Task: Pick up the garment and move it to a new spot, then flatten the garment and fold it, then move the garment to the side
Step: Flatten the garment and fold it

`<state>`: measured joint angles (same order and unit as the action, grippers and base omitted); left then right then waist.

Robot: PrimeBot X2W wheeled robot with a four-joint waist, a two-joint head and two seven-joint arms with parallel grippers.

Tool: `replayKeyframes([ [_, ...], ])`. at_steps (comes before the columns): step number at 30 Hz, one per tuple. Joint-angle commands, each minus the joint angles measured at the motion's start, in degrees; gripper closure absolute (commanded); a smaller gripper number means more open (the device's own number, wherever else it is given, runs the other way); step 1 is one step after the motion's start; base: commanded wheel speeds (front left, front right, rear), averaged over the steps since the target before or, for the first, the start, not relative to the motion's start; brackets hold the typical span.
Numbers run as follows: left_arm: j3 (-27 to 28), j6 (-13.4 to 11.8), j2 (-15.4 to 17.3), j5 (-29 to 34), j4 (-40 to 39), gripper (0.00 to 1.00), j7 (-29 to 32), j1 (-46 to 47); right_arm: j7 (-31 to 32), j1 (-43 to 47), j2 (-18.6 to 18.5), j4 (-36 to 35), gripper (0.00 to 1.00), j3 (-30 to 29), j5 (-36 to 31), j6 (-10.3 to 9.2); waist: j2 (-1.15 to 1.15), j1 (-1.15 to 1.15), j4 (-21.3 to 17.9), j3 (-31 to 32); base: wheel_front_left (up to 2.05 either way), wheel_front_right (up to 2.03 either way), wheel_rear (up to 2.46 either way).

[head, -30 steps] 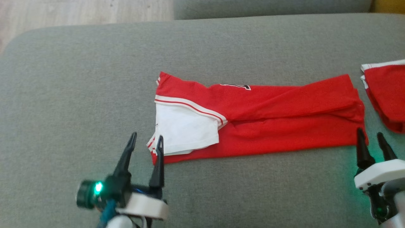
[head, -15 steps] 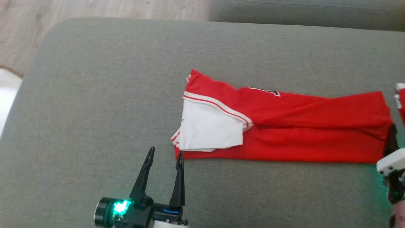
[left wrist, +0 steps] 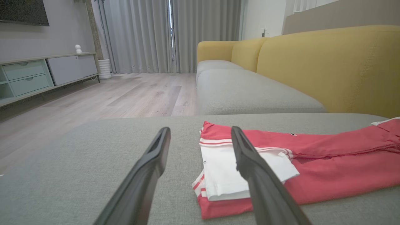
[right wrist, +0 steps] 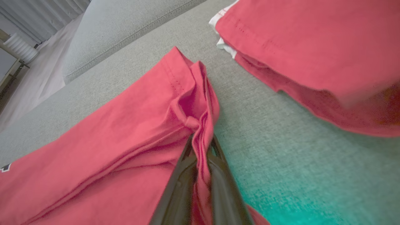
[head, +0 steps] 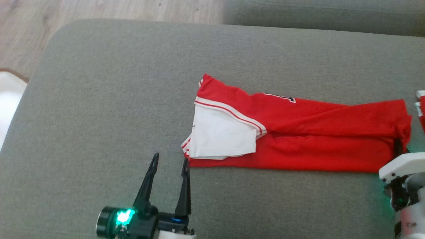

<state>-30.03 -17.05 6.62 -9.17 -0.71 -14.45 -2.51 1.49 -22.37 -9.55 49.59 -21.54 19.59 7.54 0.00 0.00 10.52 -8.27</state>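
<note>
The garment (head: 298, 132) is a red jersey with a white, red-striped sleeve, folded into a long band across the grey sofa cushion (head: 116, 83). My left gripper (head: 170, 159) stands open just short of its near left corner; in the left wrist view the garment (left wrist: 312, 156) lies past my open left gripper (left wrist: 200, 132). My right gripper (head: 398, 147) is at the garment's right end. In the right wrist view my right gripper (right wrist: 201, 142) is shut on the bunched right hem of the garment (right wrist: 125, 134), with red cloth pinched between the dark fingers.
A second red and white garment (right wrist: 312, 47) lies folded to the right, its edge (head: 421, 106) at the head view's right border. Wooden floor (head: 99, 10) lies beyond the cushion's far left edge. A yellow sofa back (left wrist: 328, 62) and another grey seat (left wrist: 243, 90) stand behind.
My right gripper has gone in over the garment's right end and shut on the hem, bunching the cloth there. The left gripper stays open at the left corner. The head camera has shifted.
</note>
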Motion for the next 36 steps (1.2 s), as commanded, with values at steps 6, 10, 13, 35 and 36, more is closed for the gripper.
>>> replayKeyframes([
  [6, 3.68, 1.76, -0.9, 1.25, -0.97, 0.0, -0.54, -1.2, -1.3, 2.37, -4.71, -6.71, 1.0, 3.7, 2.67, -0.05, 0.0, 0.0, -2.55, 1.76, 0.0, 0.0, 0.0],
  [10, 4.41, 2.6, -1.35, 1.65, -0.54, 0.0, -0.54, -1.85, 0.42, 3.14, -5.85, -13.78, 1.0, 4.24, 5.42, -0.05, 0.0, 0.0, -3.47, 2.59, 0.0, 0.0, 0.0],
  [13, 4.77, 3.12, -1.72, 1.91, -0.28, 0.0, -0.54, -2.26, 2.69, 3.39, -4.58, -21.27, 1.0, 5.22, 7.87, -0.05, 0.0, 0.0, -3.85, 3.2, 0.0, 0.0, 0.0],
  [35, 3.32, 7.22, -3.46, 2.8, 2.16, 0.0, -0.55, -0.64, 7.52, 0.74, 6.66, -30.96, 1.0, 33.76, 21.91, -0.05, 0.0, 0.0, 5.39, 2.58, 0.0, 0.0, 0.0],
  [36, 3.35, 7.25, -3.49, 2.83, 2.2, 0.0, -0.55, -0.65, 6.81, 0.24, 6.66, -29.97, 1.0, 35.26, 22.6, -0.05, 0.0, 0.0, 5.62, 2.46, 0.0, 0.0, 0.0],
])
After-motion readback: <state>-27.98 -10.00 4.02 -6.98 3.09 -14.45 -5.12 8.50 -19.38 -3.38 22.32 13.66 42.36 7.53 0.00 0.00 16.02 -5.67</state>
